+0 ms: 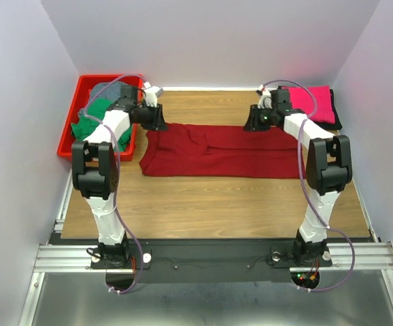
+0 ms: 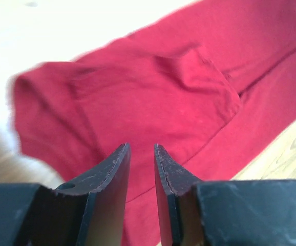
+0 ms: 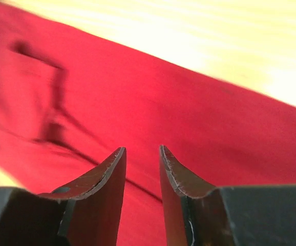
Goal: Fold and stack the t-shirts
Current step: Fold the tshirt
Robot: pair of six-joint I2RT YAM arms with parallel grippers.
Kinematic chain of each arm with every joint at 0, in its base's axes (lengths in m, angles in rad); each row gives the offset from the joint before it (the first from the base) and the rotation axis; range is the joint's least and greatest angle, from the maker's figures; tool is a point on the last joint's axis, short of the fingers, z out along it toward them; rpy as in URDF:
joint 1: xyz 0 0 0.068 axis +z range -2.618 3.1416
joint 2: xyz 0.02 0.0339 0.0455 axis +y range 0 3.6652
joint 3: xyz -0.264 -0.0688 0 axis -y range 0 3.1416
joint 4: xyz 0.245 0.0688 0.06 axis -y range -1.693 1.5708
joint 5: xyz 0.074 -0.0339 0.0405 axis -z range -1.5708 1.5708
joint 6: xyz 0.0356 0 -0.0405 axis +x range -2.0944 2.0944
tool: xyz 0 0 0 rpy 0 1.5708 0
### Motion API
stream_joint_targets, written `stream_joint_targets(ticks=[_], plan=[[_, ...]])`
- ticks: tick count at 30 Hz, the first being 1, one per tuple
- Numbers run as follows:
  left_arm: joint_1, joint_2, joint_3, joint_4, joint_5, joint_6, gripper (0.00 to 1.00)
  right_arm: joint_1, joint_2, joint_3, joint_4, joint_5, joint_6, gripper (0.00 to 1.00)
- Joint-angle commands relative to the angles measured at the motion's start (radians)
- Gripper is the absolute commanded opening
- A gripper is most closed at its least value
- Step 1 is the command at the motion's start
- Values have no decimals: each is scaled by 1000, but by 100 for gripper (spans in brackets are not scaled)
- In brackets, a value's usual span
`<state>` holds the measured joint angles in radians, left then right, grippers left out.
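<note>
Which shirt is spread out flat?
The dark red cloth t-shirt mid-table; the bright pink shirt is folded, the green shirt and grey shirt lie bunched up.

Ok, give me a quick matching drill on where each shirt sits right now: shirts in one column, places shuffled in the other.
1. dark red shirt
2. pink shirt
3. green shirt
4. black shirt

A. in the tray
B. bottom of the far-right pile
C. spread out on the table
D. top of the far-right pile

Pairs: 1-C, 2-D, 3-A, 4-B
</note>
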<state>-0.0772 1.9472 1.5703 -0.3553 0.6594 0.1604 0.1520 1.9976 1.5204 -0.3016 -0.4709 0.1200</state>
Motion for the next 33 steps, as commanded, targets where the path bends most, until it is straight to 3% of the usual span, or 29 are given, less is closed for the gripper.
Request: stream_joint_targets(ticks=[1, 10, 18, 24, 28, 31, 33], plan=[[-70, -24, -56, 1, -29, 4, 36, -57, -19, -28, -128, 109, -158, 37], [-137, -16, -145, -42, -73, -1, 35, -101, -3, -97, -171, 215, -250, 35], [-150, -2, -219, -62, -222, -1, 35, -101, -6, -224, -269, 242, -284, 31], [-151, 136, -57, -89, -320, 46, 35, -91, -45, -345, -376, 106, -302, 26], [-150, 312, 294, -178, -388, 105, 35, -54, -147, -371, -465, -148, -344, 26], [-150, 340, 469, -198, -362, 136, 36, -61, -220, -324, -472, -184, -352, 27], [-150, 303, 496, -192, -336, 136, 36, -78, -249, -231, -473, -170, -352, 27]])
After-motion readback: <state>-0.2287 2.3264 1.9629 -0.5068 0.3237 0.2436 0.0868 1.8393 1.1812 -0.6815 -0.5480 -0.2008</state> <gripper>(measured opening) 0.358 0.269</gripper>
